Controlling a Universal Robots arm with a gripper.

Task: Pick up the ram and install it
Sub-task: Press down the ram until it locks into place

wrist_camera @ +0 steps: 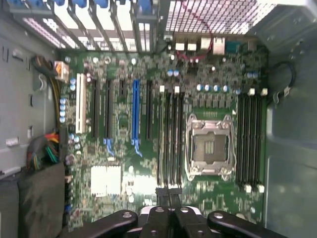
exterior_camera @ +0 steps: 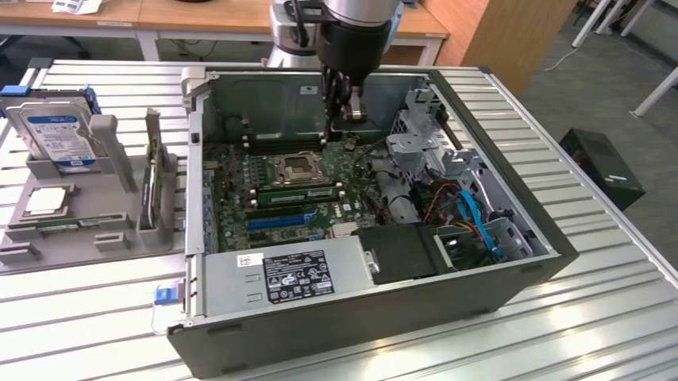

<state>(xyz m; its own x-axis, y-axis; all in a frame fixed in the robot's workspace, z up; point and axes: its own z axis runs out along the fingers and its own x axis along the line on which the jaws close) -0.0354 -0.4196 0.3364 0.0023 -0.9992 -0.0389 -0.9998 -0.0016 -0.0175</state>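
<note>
My gripper hangs inside the open computer case, above the motherboard and just beside the processor socket. In the wrist view the gripper is shut, its dark fingertips pressed together with nothing between them, over one end of the black memory slots beside the socket. One green ram stick stands in a slot in front of the socket. A second thin green stick lies in the grey holder at the exterior view's left; it looks like a ram too.
The grey holder also carries a hard drive and a silver processor chip. Inside the case are the power supply, drive cages and red and blue cables. Case walls surround the board.
</note>
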